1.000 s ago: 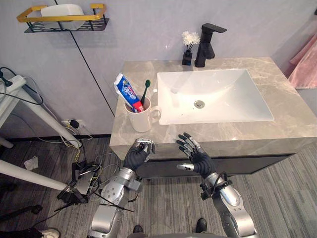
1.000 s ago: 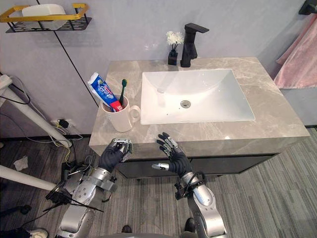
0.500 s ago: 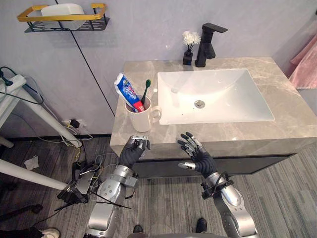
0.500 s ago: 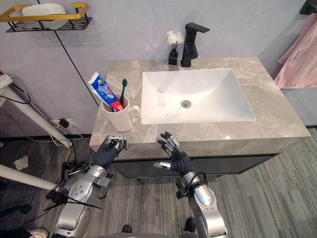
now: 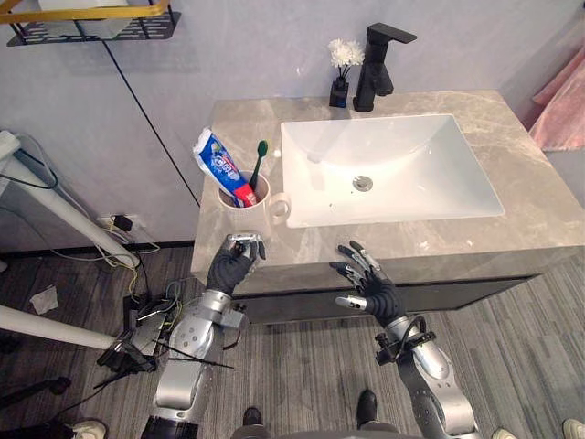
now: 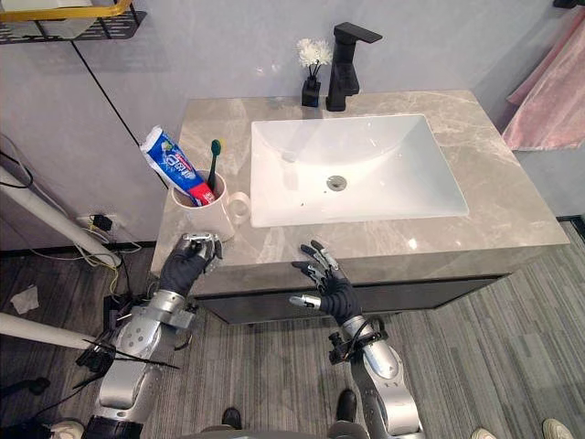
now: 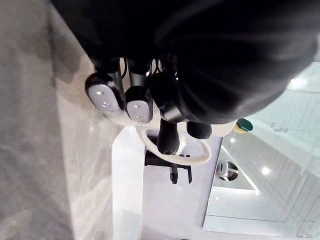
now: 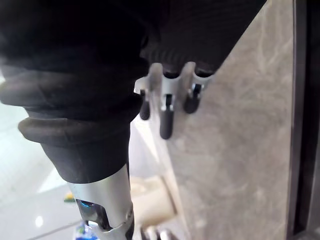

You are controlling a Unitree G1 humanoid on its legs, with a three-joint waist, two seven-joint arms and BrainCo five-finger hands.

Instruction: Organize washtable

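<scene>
A white mug (image 5: 247,203) stands on the marble counter (image 5: 420,240) left of the sink (image 5: 393,155). In it lean a blue and red toothpaste tube (image 5: 218,165) and a green toothbrush (image 5: 259,161). My left hand (image 5: 234,267) hovers at the counter's front edge just below the mug, its fingers (image 7: 105,95) curled and holding nothing. My right hand (image 5: 368,287) hangs in front of the counter edge below the sink, fingers (image 8: 167,125) spread, apart from everything.
A black faucet (image 5: 377,57) and a small black vase of white flowers (image 5: 342,73) stand behind the sink. A wire shelf with a gold rim (image 5: 87,18) hangs on the wall at upper left. A pink towel (image 5: 559,108) hangs at the right.
The camera has shifted, so the counter sits higher in the picture. My left hand has drifted slightly left under the mug. My right hand has shifted a little to the right along the edge.
</scene>
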